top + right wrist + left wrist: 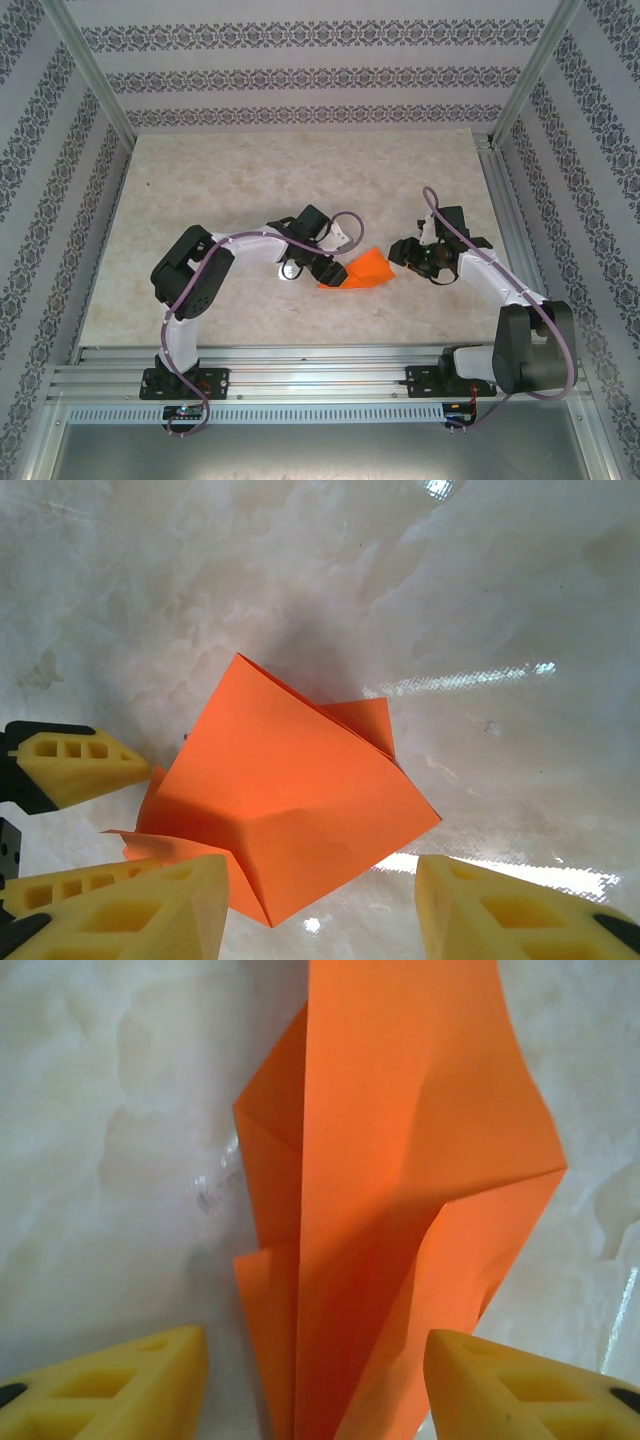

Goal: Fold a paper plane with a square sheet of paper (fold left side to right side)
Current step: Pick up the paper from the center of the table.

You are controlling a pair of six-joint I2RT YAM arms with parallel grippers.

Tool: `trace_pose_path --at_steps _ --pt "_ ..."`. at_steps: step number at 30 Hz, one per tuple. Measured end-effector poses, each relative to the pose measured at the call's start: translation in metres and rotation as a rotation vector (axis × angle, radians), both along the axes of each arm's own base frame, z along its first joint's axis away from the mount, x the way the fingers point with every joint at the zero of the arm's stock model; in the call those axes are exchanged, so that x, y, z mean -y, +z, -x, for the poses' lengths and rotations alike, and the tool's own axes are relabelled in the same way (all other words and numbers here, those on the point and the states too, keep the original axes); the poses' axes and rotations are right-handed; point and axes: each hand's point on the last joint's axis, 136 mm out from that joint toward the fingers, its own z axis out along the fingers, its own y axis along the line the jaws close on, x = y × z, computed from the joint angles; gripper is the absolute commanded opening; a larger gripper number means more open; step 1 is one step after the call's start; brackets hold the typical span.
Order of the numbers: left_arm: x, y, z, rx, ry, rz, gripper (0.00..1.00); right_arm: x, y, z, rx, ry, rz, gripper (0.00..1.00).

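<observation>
The square sheet of paper (364, 270) is bright orange and partly folded, a creased, puffed-up shape lying mid-table between the two arms. In the left wrist view the paper (400, 1160) rises as several upright folds between my left gripper's (315, 1388) yellow fingers (110, 1390), which stand apart on either side without pinching it. My left gripper (335, 272) is at the paper's left end. My right gripper (398, 254) hovers open at its right end. In the right wrist view the paper (290, 800) lies ahead of the right gripper (320, 910), with the left gripper's fingers (70, 765) at its left side.
The marble-patterned tabletop (250, 180) is walled by patterned panels. Aluminium rails (300, 380) run along the near edge with both arm bases on them. A metal rail (505, 220) lines the right side. A small shiny spot (210, 1192) lies left of the paper.
</observation>
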Motion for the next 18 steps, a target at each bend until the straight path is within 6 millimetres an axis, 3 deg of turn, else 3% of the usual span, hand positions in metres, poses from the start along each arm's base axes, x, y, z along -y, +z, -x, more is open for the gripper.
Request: trace_pose_path --at_steps 4,10,15,18 --pt "0.007 -0.005 0.001 -0.03 -0.008 0.014 0.3 0.0 0.0 0.001 -0.001 0.002 -0.003 0.52" --pt "0.012 -0.005 0.009 -0.082 -0.027 0.056 0.09 -0.002 0.0 0.001 0.0 0.011 -0.014 0.51" --pt "0.012 -0.002 0.011 -0.105 -0.019 0.11 0.02 -0.006 0.007 0.002 0.017 0.022 -0.036 0.51" --pt "-0.001 0.005 0.011 -0.106 0.018 0.129 0.0 -0.007 0.015 0.001 0.043 0.026 -0.047 0.51"
